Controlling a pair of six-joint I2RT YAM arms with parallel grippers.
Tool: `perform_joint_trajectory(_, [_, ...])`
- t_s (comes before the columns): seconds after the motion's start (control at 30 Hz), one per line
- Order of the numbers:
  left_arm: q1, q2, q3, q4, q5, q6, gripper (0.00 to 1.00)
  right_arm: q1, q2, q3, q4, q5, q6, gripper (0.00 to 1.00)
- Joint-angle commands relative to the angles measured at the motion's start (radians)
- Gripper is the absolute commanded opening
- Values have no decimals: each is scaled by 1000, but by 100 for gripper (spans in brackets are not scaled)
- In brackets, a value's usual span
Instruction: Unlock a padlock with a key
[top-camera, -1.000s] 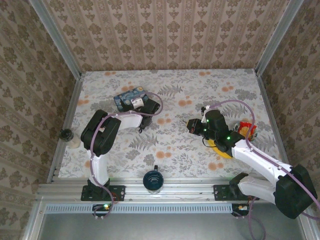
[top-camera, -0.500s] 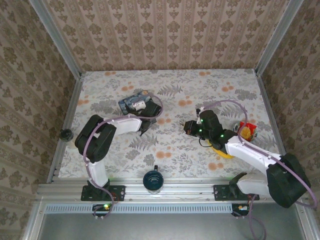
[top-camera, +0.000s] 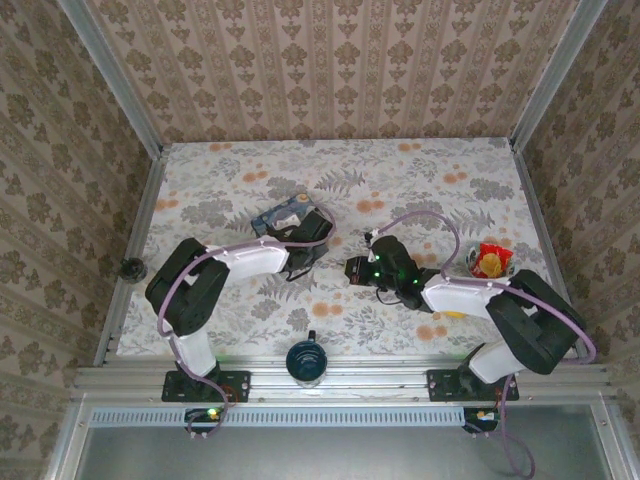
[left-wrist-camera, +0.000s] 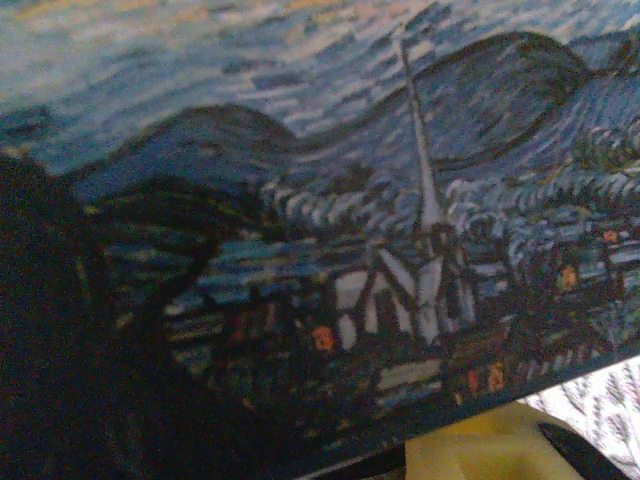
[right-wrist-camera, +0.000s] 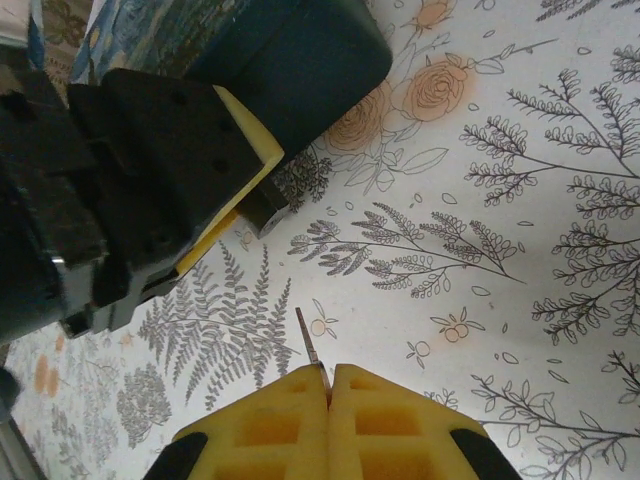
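Padlock (right-wrist-camera: 265, 208): small, dark and squarish, with a pale metal glint along its lower edge. It sat clamped between the yellow pads at the tip of the left hand (right-wrist-camera: 248, 205), close above the floral desk (right-wrist-camera: 520, 200). Key (right-wrist-camera: 310, 345) — a thin, pale metal blade — projected from between the closed pads of the right hand (right-wrist-camera: 330, 378), tilted toward the padlock but apart from it.

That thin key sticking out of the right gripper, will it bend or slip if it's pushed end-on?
Probably stiff, since the key looks like straight metal. It may pivot though: the right gripper pinches it only at the pad tips.
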Motion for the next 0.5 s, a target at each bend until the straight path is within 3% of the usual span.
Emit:
perform_joint_trajectory(0.0, [-10,-29,-9,-14,58,-108,13,6,29,-21,132,58,13,0])
perform_joint_trajectory(0.47, [19,5,11,-67,276,-233,10,10,212,-82,459,83,88,0])
